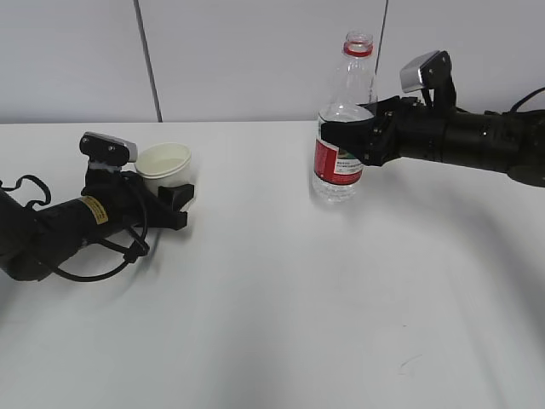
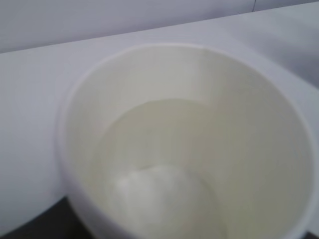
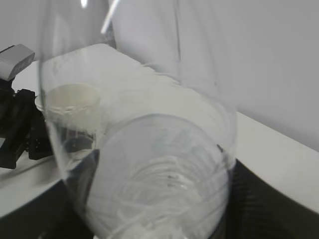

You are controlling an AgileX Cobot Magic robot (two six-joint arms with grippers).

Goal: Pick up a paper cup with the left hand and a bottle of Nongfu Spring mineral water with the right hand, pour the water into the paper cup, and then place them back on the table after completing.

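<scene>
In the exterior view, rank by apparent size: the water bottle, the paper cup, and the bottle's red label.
1. Clear plastic water bottle, uncapped, tallest by far.
2. White paper cup, partly hidden by the left gripper.
3. Red label, partly covered by the right gripper; its ranking against the cup is uncertain.

You see a white paper cup (image 1: 163,159) upright at left, and an uncapped, red-labelled clear bottle (image 1: 344,119) upright at upper centre-right.

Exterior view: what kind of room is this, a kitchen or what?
Probably a robot test lab, not a kitchen: a bare white table, plain grey wall panels, and two black robot arms, one at a paper cup, one at a water bottle.
</scene>
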